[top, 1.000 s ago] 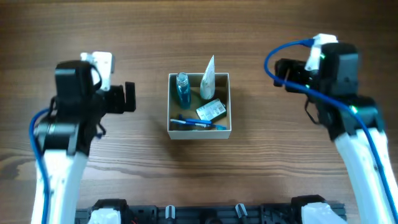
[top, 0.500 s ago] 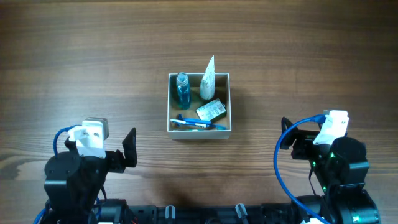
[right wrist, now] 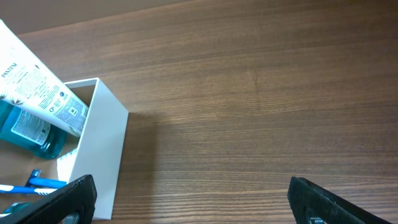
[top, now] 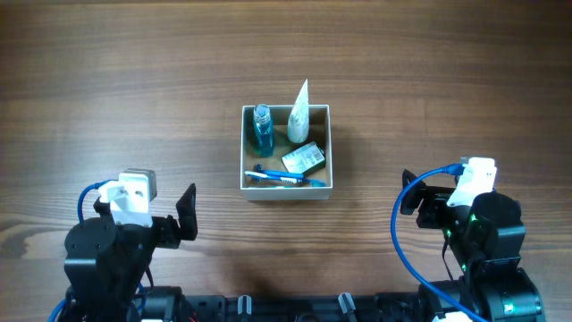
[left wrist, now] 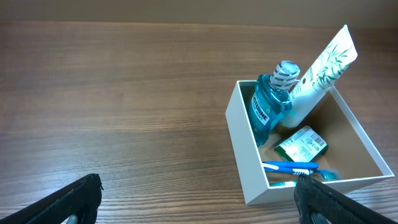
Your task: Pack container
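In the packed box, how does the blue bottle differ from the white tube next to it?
The blue bottle is translucent teal with a ribbed cap; the white tube is opaque with a leaf print. The bottle is squat, while the tube is longer and tapers to a flat end that reaches higher above the rim. Both stand tilted, side by side, along the far wall of the container.

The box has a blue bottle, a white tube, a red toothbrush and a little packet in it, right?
Nearly: the toothbrush is blue, not red, as the overhead view shows. The blue bottle, white tube and little packet are indeed in the box.
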`<state>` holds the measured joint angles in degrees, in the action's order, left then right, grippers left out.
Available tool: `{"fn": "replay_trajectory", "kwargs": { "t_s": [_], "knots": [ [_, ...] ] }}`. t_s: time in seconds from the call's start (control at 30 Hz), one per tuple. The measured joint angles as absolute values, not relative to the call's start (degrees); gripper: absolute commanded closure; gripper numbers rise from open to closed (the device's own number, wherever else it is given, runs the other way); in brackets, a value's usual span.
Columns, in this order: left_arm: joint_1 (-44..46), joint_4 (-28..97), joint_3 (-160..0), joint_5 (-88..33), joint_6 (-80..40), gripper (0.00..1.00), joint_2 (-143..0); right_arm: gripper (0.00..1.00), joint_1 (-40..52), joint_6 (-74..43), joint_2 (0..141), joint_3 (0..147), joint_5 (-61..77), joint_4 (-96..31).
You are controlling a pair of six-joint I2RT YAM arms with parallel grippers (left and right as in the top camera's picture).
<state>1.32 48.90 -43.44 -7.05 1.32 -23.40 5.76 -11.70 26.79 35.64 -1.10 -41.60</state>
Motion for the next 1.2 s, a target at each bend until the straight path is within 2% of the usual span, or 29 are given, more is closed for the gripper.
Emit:
{"fn": "replay_trajectory", "kwargs": {
  "t_s": [0.17, 0.37, 0.53, 0.63, 0.77, 0.93, 1.0, 1.1, 1.2],
  "knots": [
    [1.32, 48.90, -43.44, -7.22, 1.32, 0.00, -23.40, 0.00, 5.76, -11.70, 24.51, 35.59, -1.10, -41.65],
    [1.32, 48.88, -43.44, -7.27, 1.30, 0.00, -23.40, 0.00, 5.76, -11.27, 11.42, 35.00, -1.61, -46.83],
    [1.32, 48.90, -43.44, -7.40, 1.30, 0.00, -23.40, 0.00, 5.76, -9.61, 1.02, 29.17, -1.52, -45.63],
    [1.32, 48.90, -43.44, -7.40, 1.30, 0.00, -23.40, 0.00, 5.76, -8.05, 0.93, 24.25, -0.99, -38.09],
    [1.32, 48.97, -43.44, -7.40, 1.30, 0.00, -23.40, 0.00, 5.76, -6.42, 0.75, 15.05, -0.01, -16.64],
    [1.32, 48.88, -43.44, -7.42, 1.30, 0.00, -23.38, 0.00, 5.76, -3.57, 0.73, 5.67, 0.38, 2.33],
    [1.32, 48.90, -43.44, -7.42, 1.30, 0.00, -23.38, 0.00, 5.76, -1.98, 0.73, 2.28, 0.45, 5.15],
    [1.32, 48.88, -43.44, -7.42, 1.30, 0.00, -23.38, 0.00, 5.76, -1.65, 0.73, 0.32, 1.06, -0.14],
    [1.32, 48.90, -43.44, -7.42, 1.30, 0.00, -23.35, 0.00, 5.80, -1.61, 0.73, 0.36, 1.63, -0.12]
  ]
}}
